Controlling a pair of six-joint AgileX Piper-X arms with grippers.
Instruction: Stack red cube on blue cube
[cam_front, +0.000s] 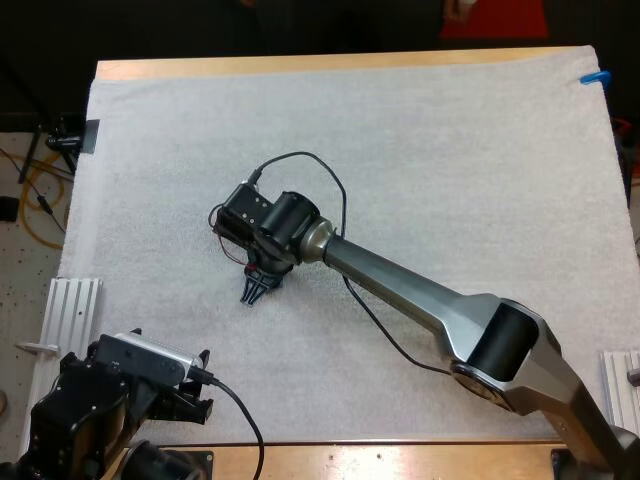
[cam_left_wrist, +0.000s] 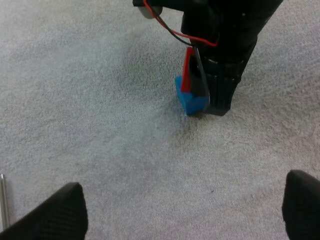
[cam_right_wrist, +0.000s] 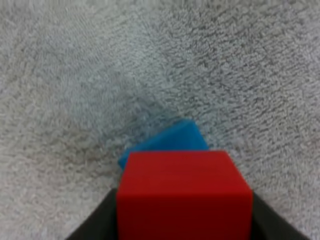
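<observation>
Red cube (cam_right_wrist: 184, 195) pinched between the right gripper's (cam_front: 257, 290) black fingers, directly over the blue cube (cam_right_wrist: 167, 141).

Both cubes are near the middle of the white mat (cam_front: 450, 150). The blue one sits on the mat, turned askew under the red, with a corner peeking out beyond it. I cannot tell whether the two touch. The left gripper (cam_left_wrist: 185, 200) waits well back with its fingers spread and nothing between them. The red cube looks small, stiff and light, with flat faces, so a hold on two opposite sides suits it. The blue cube looks just as light and would probably slide if nudged.
</observation>
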